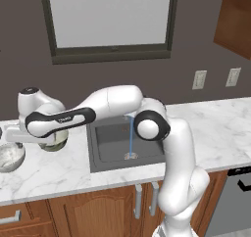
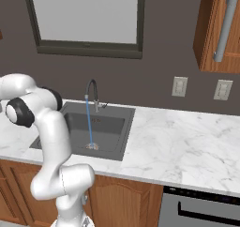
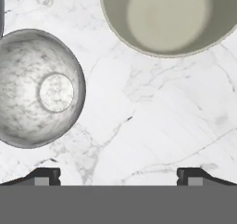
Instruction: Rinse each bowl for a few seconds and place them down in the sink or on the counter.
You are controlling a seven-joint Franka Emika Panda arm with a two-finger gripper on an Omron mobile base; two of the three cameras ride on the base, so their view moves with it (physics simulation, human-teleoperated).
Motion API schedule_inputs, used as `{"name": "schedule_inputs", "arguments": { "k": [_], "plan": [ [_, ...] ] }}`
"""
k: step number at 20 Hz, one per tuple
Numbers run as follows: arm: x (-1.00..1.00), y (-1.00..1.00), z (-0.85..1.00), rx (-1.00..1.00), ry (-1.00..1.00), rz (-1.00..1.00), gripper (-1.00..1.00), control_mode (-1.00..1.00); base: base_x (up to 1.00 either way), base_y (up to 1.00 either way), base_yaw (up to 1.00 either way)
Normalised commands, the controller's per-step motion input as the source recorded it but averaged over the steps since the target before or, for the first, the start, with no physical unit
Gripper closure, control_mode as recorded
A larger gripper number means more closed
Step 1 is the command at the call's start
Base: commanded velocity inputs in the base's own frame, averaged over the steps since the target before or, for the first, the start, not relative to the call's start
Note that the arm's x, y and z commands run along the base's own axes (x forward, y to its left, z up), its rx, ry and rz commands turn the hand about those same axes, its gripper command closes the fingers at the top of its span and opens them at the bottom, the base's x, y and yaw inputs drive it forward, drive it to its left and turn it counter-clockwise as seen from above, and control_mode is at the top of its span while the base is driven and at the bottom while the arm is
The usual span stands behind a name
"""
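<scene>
Two bowls sit on the counter (image 1: 215, 133), but I will start with the big things. That counter is white stone with grey lines, and it runs long from side to side over brown wooden cabinets (image 1: 98, 211). The sink (image 2: 110, 123) is a dark grey box set down into it. A thin dark faucet (image 2: 92, 92) curves over the sink, and a blue stream of water (image 2: 89, 123) falls from it straight onto the drain at the bottom.

My white arm (image 1: 110, 104) reaches across the front of the sink to its left side, where both bowls are. They stand on the stone, not in the sink.

The marbled bowl (image 3: 39, 89) is whitish grey with a round flat spot in its middle. It stands upright, and in the left base view it is at the far left edge. The olive bowl (image 3: 169, 17) is pale cream inside. It stands upright too, nearer the sink. The two bowls are close but do not touch.

My gripper (image 3: 118, 174) hangs over the bare stone between the bowls and looks straight down. My fingertips (image 3: 46, 174) are spread wide apart. I am holding nothing, and I touch neither bowl.
</scene>
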Motion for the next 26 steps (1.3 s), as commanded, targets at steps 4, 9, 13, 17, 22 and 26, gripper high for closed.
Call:
{"name": "schedule_inputs", "arguments": {
  "k": [4, 9, 13, 17, 22, 26],
  "plan": [
    [0.07, 0.07, -0.13, 0.0, 0.0, 0.0, -1.0, -1.0, 0.0, 0.0, 0.0],
    [0.07, 0.12, -0.14, 0.0, 0.0, 0.0, -1.0, -1.0, 0.0, 0.0, 0.0],
    [0.09, 0.12, -0.13, 0.0, 0.0, 0.0, -1.0, -1.0, 0.0, 0.0, 0.0],
    [0.09, 0.11, -0.11, 0.0, 0.0, 0.0, -1.0, -1.0, 0.0, 0.0, 0.0],
    [0.09, 0.09, -0.1, 0.0, 0.0, 0.0, -1.0, -1.0, 0.0, 0.0, 0.0],
    [0.06, 0.1, -0.12, 0.0, 0.0, 0.0, -1.0, -1.0, 0.0, 0.0, 0.0]
  ]
}}
